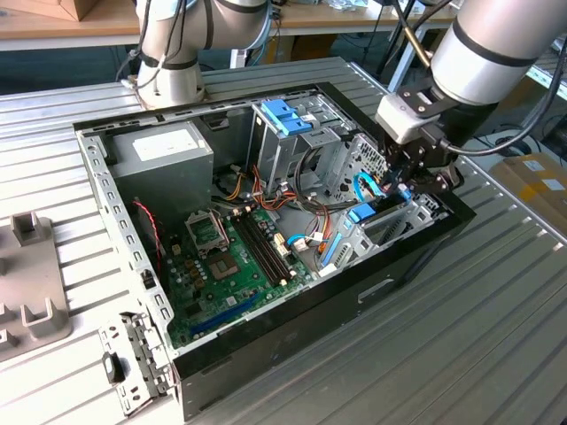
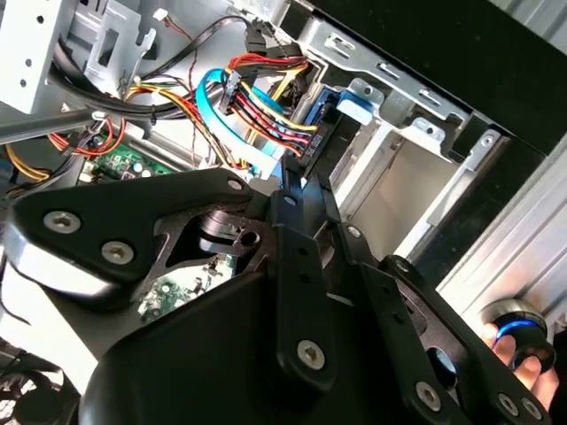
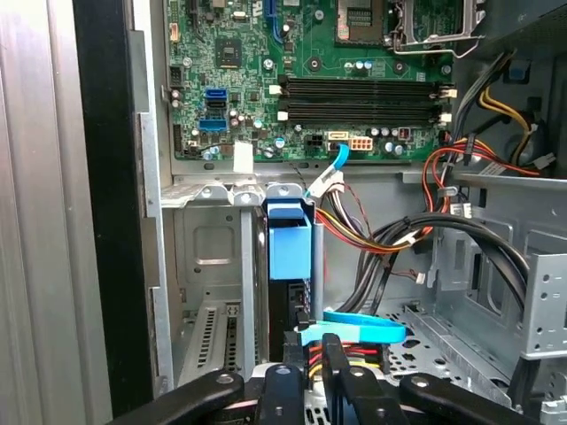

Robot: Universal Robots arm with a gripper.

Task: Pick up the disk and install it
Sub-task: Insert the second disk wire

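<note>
The disk (image 1: 361, 213) stands on edge in a slot of the metal bay at the case's front corner, on the exterior view's right. Its light-blue frame (image 3: 290, 241) shows on top of the dark body (image 3: 285, 305); the same blue frame end (image 2: 359, 99) appears in the second wrist view. My gripper (image 1: 409, 181) hovers just above the bay, beside the disk and over the light-blue data cable (image 3: 354, 329) and the red and yellow power wires (image 2: 270, 119). The fingers (image 2: 306, 208) lie close together with nothing seen between them.
The open computer case (image 1: 416, 257) holds a green motherboard (image 1: 226, 257), a grey power supply box (image 1: 164, 155) and a metal cage with a blue latch (image 1: 285, 115). A second arm's base (image 1: 173, 62) stands behind. A hand (image 2: 523, 354) is near the case's edge.
</note>
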